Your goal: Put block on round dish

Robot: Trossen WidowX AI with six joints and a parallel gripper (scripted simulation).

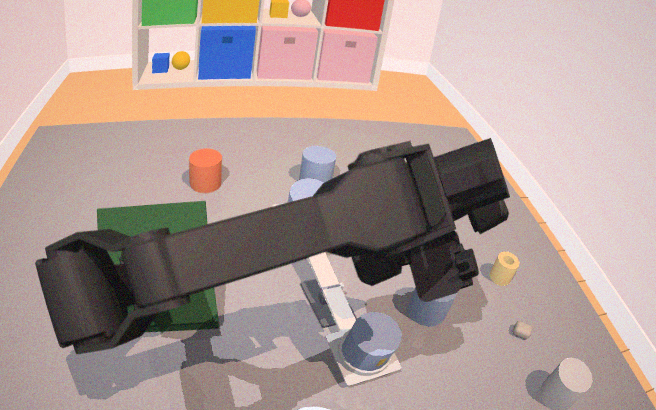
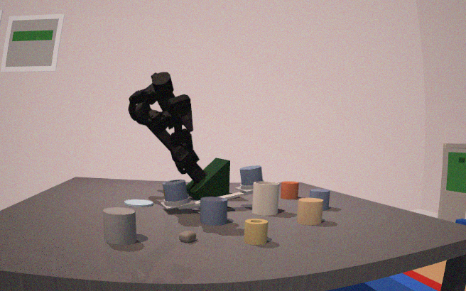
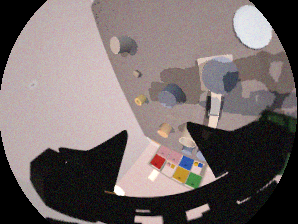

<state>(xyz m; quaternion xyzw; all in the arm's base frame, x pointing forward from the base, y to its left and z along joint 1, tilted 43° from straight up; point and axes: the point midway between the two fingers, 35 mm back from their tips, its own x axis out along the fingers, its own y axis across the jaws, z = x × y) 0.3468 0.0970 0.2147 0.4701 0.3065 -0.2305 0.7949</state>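
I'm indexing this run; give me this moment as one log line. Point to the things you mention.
end effector (image 3: 157,129): open, holding nothing | both cups: on balance, unlifted | dish (image 2: 138,202) (image 3: 253,27): bare
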